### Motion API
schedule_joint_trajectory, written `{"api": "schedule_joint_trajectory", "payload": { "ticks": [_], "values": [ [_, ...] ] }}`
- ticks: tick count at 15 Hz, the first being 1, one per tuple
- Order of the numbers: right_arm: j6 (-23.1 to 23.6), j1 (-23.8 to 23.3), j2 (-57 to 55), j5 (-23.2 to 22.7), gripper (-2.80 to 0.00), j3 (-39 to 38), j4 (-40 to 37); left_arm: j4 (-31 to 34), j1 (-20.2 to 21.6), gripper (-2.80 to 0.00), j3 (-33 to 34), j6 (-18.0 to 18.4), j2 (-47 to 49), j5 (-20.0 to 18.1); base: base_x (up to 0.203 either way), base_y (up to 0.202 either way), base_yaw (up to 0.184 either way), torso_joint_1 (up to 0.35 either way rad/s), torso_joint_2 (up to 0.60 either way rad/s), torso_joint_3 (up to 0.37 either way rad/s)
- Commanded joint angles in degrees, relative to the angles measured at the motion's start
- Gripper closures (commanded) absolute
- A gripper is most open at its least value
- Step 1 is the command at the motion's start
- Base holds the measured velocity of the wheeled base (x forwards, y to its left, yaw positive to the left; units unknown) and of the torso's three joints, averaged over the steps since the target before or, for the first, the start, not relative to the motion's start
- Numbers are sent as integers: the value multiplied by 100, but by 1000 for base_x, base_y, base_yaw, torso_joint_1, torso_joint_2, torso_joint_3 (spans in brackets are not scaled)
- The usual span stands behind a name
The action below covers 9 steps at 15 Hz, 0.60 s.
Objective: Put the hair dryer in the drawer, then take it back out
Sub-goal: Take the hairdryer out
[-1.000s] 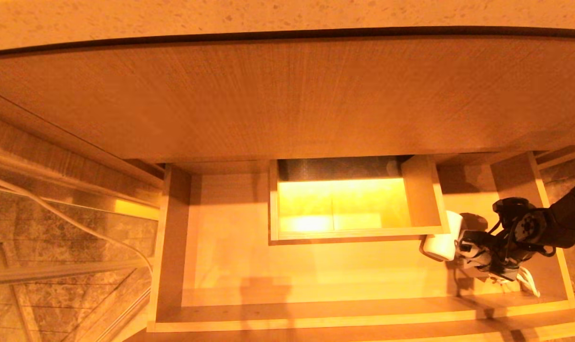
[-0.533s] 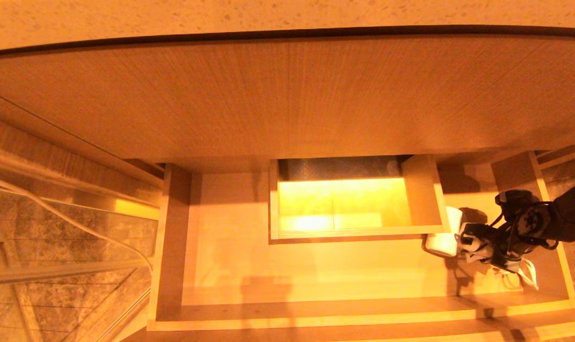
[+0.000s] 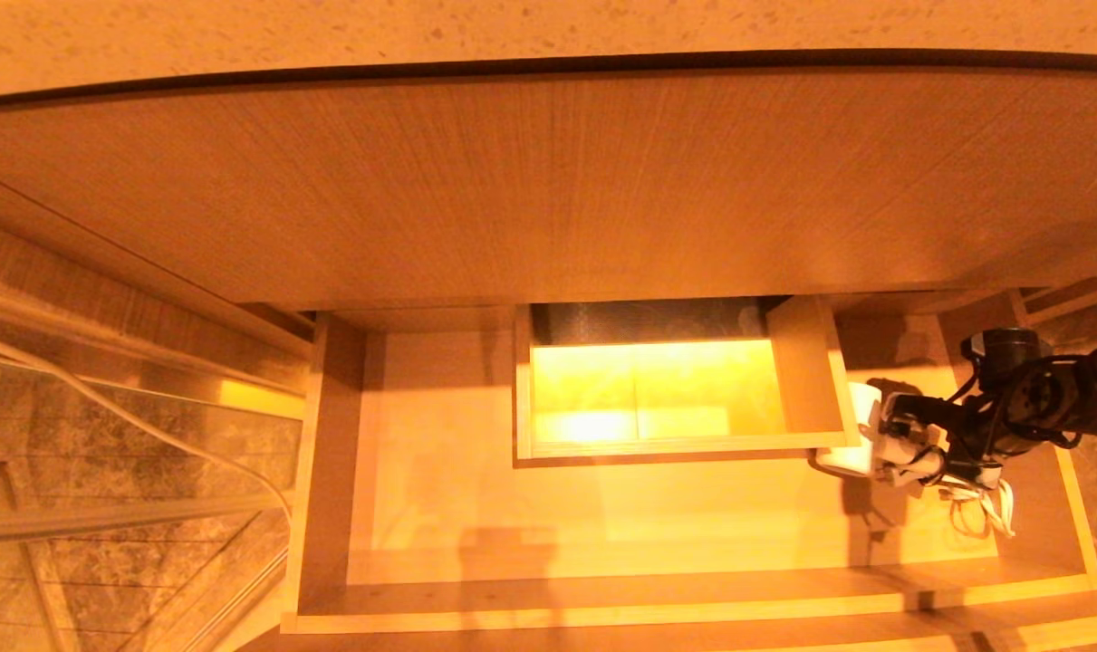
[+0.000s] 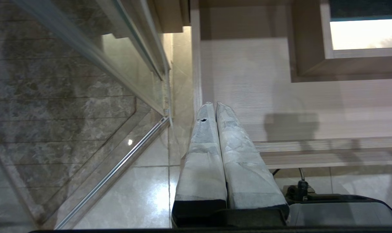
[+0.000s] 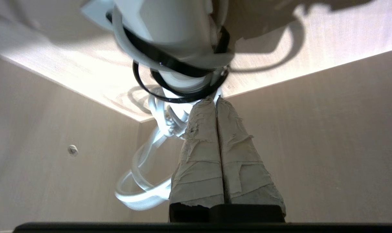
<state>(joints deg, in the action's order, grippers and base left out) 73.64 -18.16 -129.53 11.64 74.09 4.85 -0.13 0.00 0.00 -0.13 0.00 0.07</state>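
Observation:
The wide light-wood drawer (image 3: 439,480) stands pulled out below me. In its right end lies the white hair dryer (image 3: 849,430), casting a shadow on the drawer floor. My right gripper (image 3: 885,445) is beside the boxed cut-out's right wall, shut just beside the dryer. In the right wrist view the taped fingers (image 5: 199,145) are pressed together at their tips (image 5: 215,99) by the black loop round the dryer's white body (image 5: 170,29). Its white cord (image 3: 983,516) dangles in coils (image 5: 140,184). My left gripper (image 4: 214,104) is shut and empty, parked off the drawer's left side (image 4: 263,97).
A rectangular boxed cut-out (image 3: 657,398), brightly lit inside, sits in the drawer's middle back. A tall wood-grain panel (image 3: 548,181) rises behind, under a stone counter (image 3: 548,27). A glass panel with a metal rail (image 3: 131,453) and marble floor lie to the left.
My right gripper has carried the hair dryer toward the back of the drawer and slightly right. The cord has followed it. The left arm has not moved.

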Motion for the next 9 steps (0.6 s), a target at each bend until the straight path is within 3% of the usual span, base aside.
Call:
{"api": "schedule_joint_trajectory", "payload": {
  "ticks": [1,9],
  "values": [
    [60,-3,170,14,0,-29,-1,-4,0,0,0,-4,0,2,0,0,0,0,0,0],
    [289,-124,611,15,0,-528,40,-4,0,0,0,-4,0,2,0,0,0,0,0,0]
  ]
}}
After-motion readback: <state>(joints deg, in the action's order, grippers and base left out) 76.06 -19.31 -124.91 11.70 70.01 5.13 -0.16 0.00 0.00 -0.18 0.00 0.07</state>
